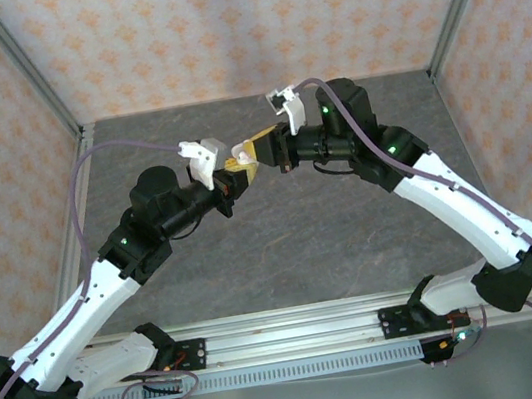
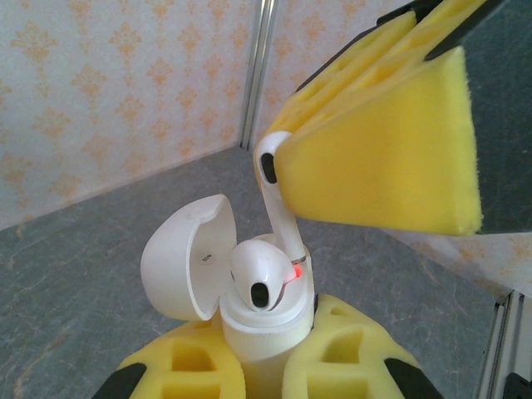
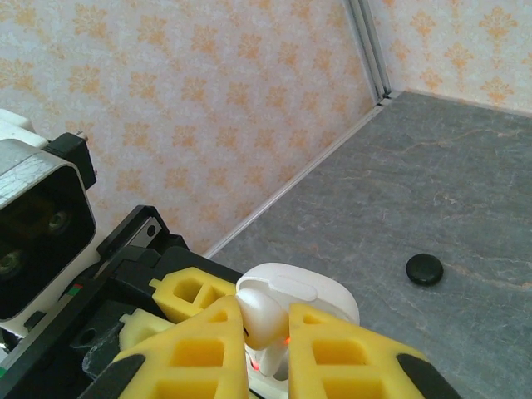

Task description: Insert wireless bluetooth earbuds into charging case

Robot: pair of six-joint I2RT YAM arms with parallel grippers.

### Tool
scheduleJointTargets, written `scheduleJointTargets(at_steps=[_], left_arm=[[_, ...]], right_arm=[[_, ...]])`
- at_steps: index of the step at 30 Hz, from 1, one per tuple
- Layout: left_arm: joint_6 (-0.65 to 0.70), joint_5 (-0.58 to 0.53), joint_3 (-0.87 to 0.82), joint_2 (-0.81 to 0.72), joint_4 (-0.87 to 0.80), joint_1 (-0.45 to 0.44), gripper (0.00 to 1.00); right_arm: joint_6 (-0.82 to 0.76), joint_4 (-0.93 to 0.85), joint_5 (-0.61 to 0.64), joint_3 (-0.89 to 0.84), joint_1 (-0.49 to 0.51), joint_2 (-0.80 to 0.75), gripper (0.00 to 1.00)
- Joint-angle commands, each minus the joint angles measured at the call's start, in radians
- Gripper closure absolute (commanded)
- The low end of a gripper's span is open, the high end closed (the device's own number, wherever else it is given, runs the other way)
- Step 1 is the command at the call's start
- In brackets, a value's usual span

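Right now you're roughly halfway: one white earbud (image 2: pixel 262 278) already sits in the open charging case (image 2: pixel 266 332), low centre of the left wrist view, and your left fingers (image 1: pixel 234 167) clamp that case by its body. Your right fingers (image 1: pixel 258 147) pinch the second earbud (image 2: pixel 278 199) by its head, stem dropping behind the first; whether its tip is in the socket is hidden. Left to do: seat it fully, let go, shut the lid (image 2: pixel 183 258).

No legible txt, labels or nos.; tiny mark (image 2: pixel 206 258) inside white case lid (image 2: pixel 170 270) illegible.
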Motion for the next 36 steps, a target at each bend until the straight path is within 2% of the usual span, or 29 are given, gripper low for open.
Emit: scheduleJointTargets(at_steps=[1, 17, 29, 36], left_arm=[[-0.003, -0.003, 0.035, -0.002, 0.044, -0.004, 1.00], [-0.009, 0.000, 0.041, -0.002, 0.053, -0.005, 1.00], [-0.018, 0.007, 0.031, -0.004, 0.055, -0.005, 1.00], [-0.017, 0.013, 0.033, -0.005, 0.054, -0.005, 1.00]], right_arm=[[-0.041, -0.013, -0.028, -0.023, 0.006, -0.029, 0.85], [-0.072, -0.003, -0.019, -0.065, 0.005, -0.043, 0.85], [-0.038, 0.069, 0.050, -0.002, 0.005, -0.056, 0.85], [-0.046, 0.088, 0.048, 0.008, 0.005, -0.032, 0.84]])
